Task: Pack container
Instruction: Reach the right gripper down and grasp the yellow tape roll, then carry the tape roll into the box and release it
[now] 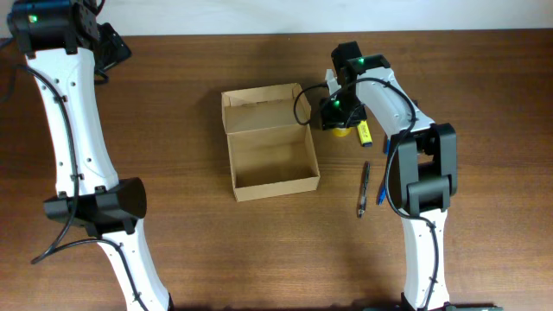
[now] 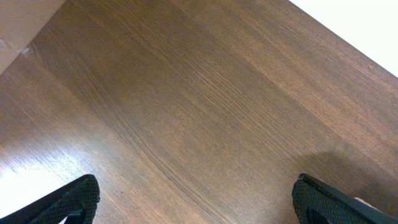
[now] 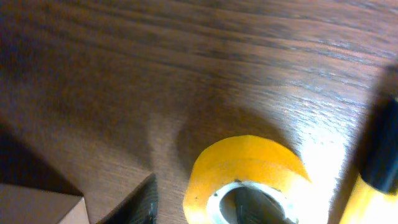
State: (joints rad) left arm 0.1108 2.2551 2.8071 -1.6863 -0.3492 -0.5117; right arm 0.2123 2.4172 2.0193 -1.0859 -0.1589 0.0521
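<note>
- Tan cardboard container (image 1: pixel 272 164) sits at mid-table, its hinged flap (image 1: pixel 263 108) thrown back toward the far edge and its open top facing up.
- Just beside the container's right wall, near the flap's hinge, a yellow roll of tape (image 3: pixel 249 168) lies flat on the dark wooden table (image 2: pixel 205 106).
- The right gripper (image 3: pixel 196 202) straddles the roll's wall. One finger dips into the core, and the other stands outside with a strip of wood showing between it and the tape. The jaws are parted and not clenched on anything.
- A yellow marker (image 1: pixel 364 132) with a black cap lies close against the roll's right side, crowding the edge of the right wrist view.
- A dark pen (image 1: pixel 364 188) rests nearer the front edge beside the right arm, apart from the container.
- The left gripper (image 2: pixel 196 202) hangs over the wood at the far left corner, well apart from the container. Its jaws are released wide and hold nothing.
</note>
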